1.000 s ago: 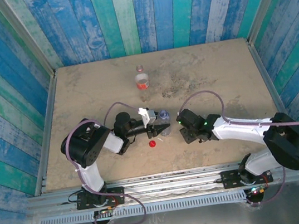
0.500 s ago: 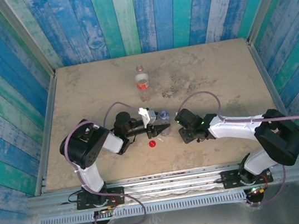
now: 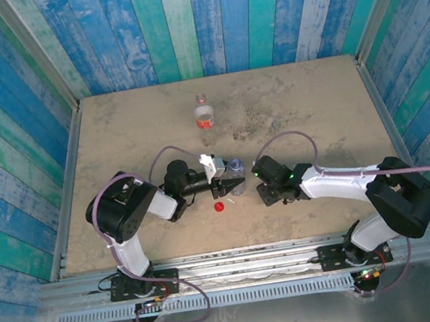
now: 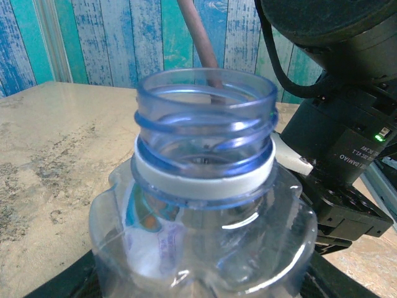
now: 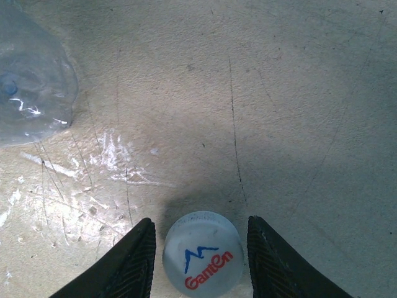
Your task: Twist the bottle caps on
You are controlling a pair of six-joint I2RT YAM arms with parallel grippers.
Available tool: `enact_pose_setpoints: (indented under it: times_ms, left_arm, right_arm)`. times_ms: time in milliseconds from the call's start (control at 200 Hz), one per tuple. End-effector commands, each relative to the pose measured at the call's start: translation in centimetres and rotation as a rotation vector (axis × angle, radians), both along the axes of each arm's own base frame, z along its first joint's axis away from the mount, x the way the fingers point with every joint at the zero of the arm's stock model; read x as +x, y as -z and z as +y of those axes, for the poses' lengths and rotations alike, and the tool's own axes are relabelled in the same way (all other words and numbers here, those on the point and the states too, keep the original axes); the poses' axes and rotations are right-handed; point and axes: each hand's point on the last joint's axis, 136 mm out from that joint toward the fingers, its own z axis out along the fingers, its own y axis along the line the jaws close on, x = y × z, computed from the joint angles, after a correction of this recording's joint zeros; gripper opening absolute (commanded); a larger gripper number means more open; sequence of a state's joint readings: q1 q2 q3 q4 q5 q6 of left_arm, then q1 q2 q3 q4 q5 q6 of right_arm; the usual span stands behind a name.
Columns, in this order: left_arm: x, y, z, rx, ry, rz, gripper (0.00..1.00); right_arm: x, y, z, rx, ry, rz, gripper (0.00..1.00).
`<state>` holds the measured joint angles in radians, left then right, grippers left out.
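The bluish clear bottle (image 4: 205, 205) stands with its threaded neck (image 4: 205, 124) uncovered, and my left gripper (image 3: 226, 179) is part open around its body. The same bottle (image 3: 234, 166) shows mid-table from above, and its base (image 5: 31, 93) at upper left in the right wrist view. A white cap (image 5: 202, 251) printed "Ganten" lies flat on the table between the open fingers (image 5: 133, 261) of my right gripper (image 5: 202, 245), with a small gap on each side. The red cap (image 3: 219, 206) lies just in front of the left gripper. The red-and-white labelled bottle (image 3: 204, 116) stands farther back, uncapped.
My right gripper (image 3: 266, 191) sits low on the table just right of the held bottle, its black wrist body (image 4: 347, 143) close behind the neck. Blue plank walls (image 3: 194, 18) enclose the sandy tabletop (image 3: 312, 106) on three sides.
The right arm edged slightly left toward the held bottle during the first half second, then held still. The left gripper and bottle have not moved.
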<state>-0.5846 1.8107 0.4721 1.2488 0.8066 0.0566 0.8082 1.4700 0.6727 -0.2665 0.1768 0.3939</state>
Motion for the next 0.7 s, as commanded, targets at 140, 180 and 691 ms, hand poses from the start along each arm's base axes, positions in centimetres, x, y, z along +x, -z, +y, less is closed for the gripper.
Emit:
enact_pose_setpoints:
  times_ms: [140, 180, 691]
  left_arm:
    - [-0.56, 1.21, 0.14, 0.045, 0.01, 0.056, 0.55]
    - [-0.57, 1.17, 0.16, 0.044, 0.011, 0.056, 0.55]
    - [-0.54, 1.18, 0.12, 0.048, 0.011, 0.059, 0.55]
  right_arm:
    - [-0.41, 0.75, -0.17, 0.006, 0.009, 0.03, 0.41]
    - [-0.43, 0.74, -0.14, 0.009, 0.008, 0.031, 0.41]
    - [-0.7, 0.61, -0.38, 0.012, 0.009, 0.03, 0.33]
